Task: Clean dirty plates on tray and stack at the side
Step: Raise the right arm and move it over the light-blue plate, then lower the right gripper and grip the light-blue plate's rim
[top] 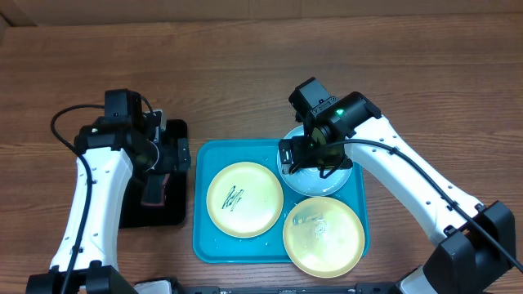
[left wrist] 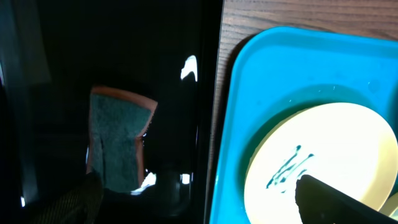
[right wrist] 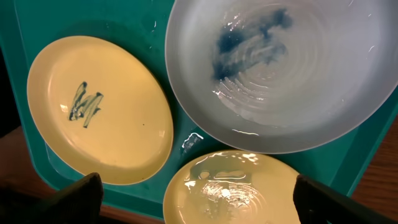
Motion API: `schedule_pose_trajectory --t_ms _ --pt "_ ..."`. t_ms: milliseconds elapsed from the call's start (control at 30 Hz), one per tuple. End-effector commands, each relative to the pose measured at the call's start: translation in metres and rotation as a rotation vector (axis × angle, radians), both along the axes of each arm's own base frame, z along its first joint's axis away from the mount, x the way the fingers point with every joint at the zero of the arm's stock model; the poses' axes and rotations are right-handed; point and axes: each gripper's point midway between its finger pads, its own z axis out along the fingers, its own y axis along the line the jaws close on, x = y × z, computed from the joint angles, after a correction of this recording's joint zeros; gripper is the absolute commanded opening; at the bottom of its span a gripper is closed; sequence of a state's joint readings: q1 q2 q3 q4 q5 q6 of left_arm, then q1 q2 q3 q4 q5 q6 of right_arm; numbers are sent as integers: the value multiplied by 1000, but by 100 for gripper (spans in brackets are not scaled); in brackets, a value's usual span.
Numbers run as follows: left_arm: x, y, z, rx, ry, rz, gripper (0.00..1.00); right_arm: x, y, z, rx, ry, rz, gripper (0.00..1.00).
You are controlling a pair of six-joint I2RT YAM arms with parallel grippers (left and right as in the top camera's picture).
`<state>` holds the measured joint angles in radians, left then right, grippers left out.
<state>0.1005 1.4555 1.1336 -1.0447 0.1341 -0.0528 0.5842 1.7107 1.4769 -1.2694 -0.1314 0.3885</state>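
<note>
Sponge (left wrist: 118, 146) is sitting off-centre beneath your left hand (left wrist: 199, 205), fingers standing apart; you should be centring before closing.

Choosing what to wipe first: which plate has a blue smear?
The light blue plate; one yellow plate has a thin scribble, the other a faint greyish mark under wet glare.
</note>
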Motion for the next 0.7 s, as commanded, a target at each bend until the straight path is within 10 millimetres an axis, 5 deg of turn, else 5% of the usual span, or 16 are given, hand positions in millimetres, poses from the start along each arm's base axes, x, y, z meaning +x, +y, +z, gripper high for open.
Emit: schedule_pose_trajectory --t_ms 0,300,433,667 --pt "2 -3 2 -23 -17 -1 100 0 2 0 14 4 -5 100" --pt "1 -3 2 -23 -9 -2 100 -20 27 -27 153 98 24 100" --pt "-1 -4 1 -25 -2 -1 100 -35 26 -49 134 128 54 91" --pt "-1 -7 2 -48 -3 1 100 -41 36 -50 145 97 166 78"
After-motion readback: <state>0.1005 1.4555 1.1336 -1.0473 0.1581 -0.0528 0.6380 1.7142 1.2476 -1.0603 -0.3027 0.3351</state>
